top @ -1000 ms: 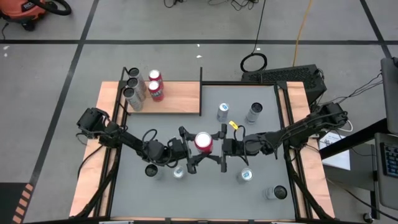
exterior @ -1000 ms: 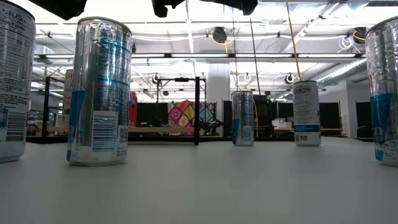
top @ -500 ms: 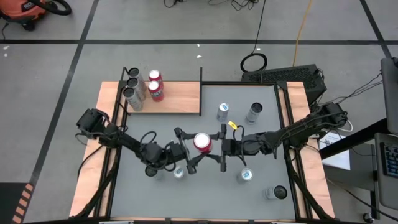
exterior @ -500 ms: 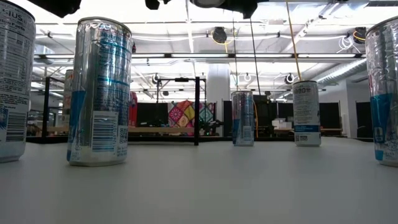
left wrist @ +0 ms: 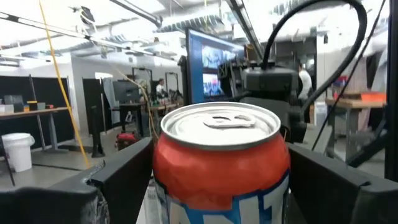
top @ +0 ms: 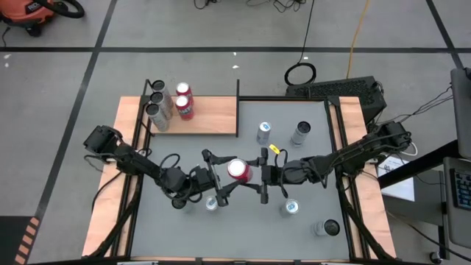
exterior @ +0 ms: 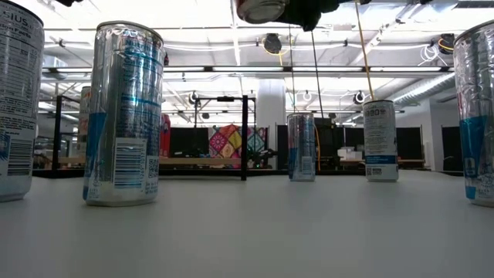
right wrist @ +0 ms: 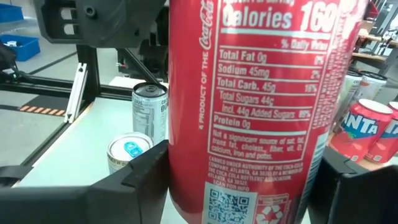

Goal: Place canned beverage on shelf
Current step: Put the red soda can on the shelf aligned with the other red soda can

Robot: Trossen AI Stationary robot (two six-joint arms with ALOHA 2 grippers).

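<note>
A red can [top: 238, 170] hangs upright above the middle of the table between my two grippers. My right gripper [top: 252, 175] comes from the table's right and is shut on it [right wrist: 239, 168]. My left gripper [top: 224, 177] comes from the left and is open. In the left wrist view its fingers stand on either side of the can [left wrist: 221, 155]; I cannot see them touch it. The can's bottom [exterior: 262, 9] shows at the top of the low view. The wood-grain shelf [top: 213, 118] stands at the far left and bears several silver cans [top: 156, 103] and two red cans [top: 182, 101]. My right gripper pinches the can's side walls [right wrist: 180, 168] between its two fingers. The fingers come level from the table's right. The can stands roughly upright in the hold, top up, lifted clear of the table.
Silver cans stand loose on the grey table: two at the far right [top: 263, 132] [top: 300, 133], two at the near right [top: 291, 207] [top: 326, 228], and two under my left arm [top: 212, 204] [top: 179, 201]. Black shelf posts [exterior: 245, 137] rise at the back.
My left gripper has drawn back a little toward the table's left edge and rolled slightly. The red can has stayed between the grippers. Its bottom has come into sight at the top of the low view, where only dark gripper parts showed before.
</note>
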